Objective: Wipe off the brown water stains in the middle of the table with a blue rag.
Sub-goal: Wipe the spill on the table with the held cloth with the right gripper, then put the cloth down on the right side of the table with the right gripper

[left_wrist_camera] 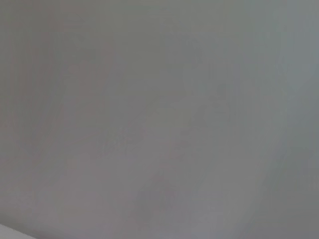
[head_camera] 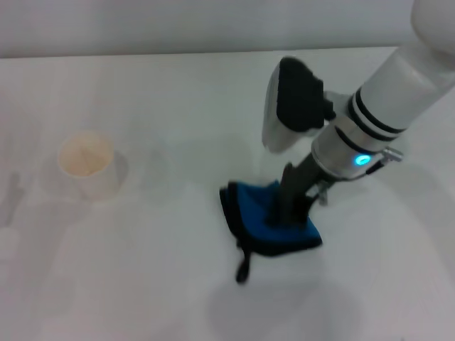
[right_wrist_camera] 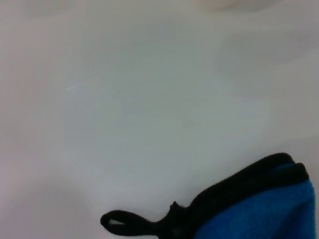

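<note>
Pressing the rag [head_camera: 266, 213] flat onto the worktop [head_camera: 142, 284] mid-table, the right gripper [head_camera: 288, 209] is clamped on it, probably for wiping pressure, though I can't spot any brown stain, just a cup [head_camera: 85, 165] off left.

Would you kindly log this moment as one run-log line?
right gripper: pressing down on blue rag | rag: on table, loop toward robot | stains: none visible | paper cup: left, upright | left arm: unseen
</note>
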